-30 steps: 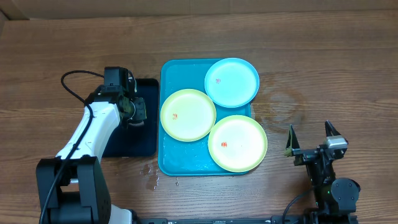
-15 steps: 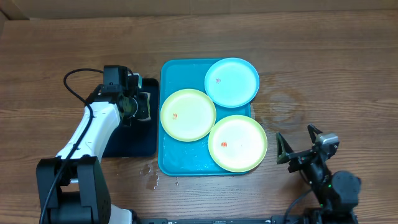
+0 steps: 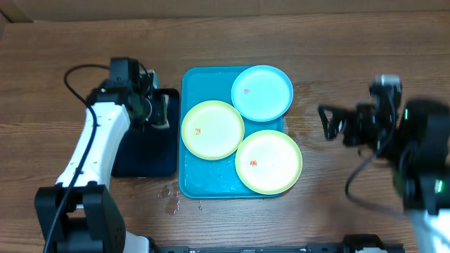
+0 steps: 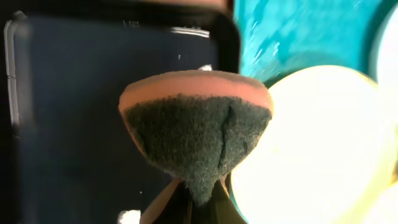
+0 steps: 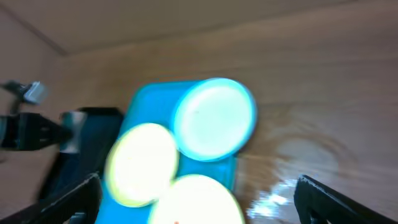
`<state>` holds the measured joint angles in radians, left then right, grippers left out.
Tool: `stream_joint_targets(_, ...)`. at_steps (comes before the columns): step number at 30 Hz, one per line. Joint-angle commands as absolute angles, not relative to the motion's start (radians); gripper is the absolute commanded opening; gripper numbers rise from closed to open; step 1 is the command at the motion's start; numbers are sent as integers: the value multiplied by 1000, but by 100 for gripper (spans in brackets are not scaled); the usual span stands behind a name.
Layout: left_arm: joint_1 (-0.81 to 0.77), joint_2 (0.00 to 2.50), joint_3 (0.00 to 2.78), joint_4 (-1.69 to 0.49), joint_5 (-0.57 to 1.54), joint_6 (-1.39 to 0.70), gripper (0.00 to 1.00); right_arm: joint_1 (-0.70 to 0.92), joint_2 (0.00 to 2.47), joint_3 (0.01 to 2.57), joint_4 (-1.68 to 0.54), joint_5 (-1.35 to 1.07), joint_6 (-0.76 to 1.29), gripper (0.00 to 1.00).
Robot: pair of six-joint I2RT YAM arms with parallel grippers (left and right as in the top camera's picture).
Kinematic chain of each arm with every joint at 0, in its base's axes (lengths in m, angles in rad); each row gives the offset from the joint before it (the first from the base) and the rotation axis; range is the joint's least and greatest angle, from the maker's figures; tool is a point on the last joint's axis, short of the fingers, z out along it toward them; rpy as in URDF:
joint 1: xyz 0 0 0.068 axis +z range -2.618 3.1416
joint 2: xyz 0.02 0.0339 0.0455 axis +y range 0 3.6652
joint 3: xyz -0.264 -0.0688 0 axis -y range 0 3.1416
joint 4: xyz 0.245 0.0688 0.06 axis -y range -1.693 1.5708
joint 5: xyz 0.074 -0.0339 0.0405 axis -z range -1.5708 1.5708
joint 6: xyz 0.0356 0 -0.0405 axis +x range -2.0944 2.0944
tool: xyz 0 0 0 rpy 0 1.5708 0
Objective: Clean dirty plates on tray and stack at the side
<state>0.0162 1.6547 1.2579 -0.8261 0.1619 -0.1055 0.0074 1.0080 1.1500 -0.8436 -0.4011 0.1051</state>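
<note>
Three plates lie on the turquoise tray [image 3: 188,176]: a light blue plate [image 3: 261,93] at the back, a pale yellow-green plate [image 3: 212,129] on the left and another [image 3: 268,161] at the front right, each with red-orange specks. My left gripper [image 3: 157,112] hovers over the black tray [image 3: 144,158], shut on a sponge [image 4: 196,134] with an orange back and a dark scouring face. The left yellow-green plate [image 4: 317,143] lies just right of the sponge. My right gripper [image 3: 336,125] is open in the air to the right of the tray, blurred, and it faces the plates [image 5: 214,118].
The black tray stands against the turquoise tray's left side. Water drops [image 3: 171,193] lie on the wood near the tray's front left corner. A wet stain [image 3: 320,119] marks the table to the right of the tray.
The right arm has swung up from the table's front right edge, and its open gripper now faces the tray. My left gripper has shifted slightly toward the back with the sponge.
</note>
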Motion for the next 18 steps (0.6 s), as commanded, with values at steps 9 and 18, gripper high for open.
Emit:
stream_joint_targets(9, 3, 1597, 1376, -912, 371, -174, 4, 59, 1348, 1323, -804, -881, 185, 46)
stream_joint_targets(18, -113, 1599, 1361, -920, 327, -215, 4, 321, 1558, 1312, -811, -470, 328, 53)
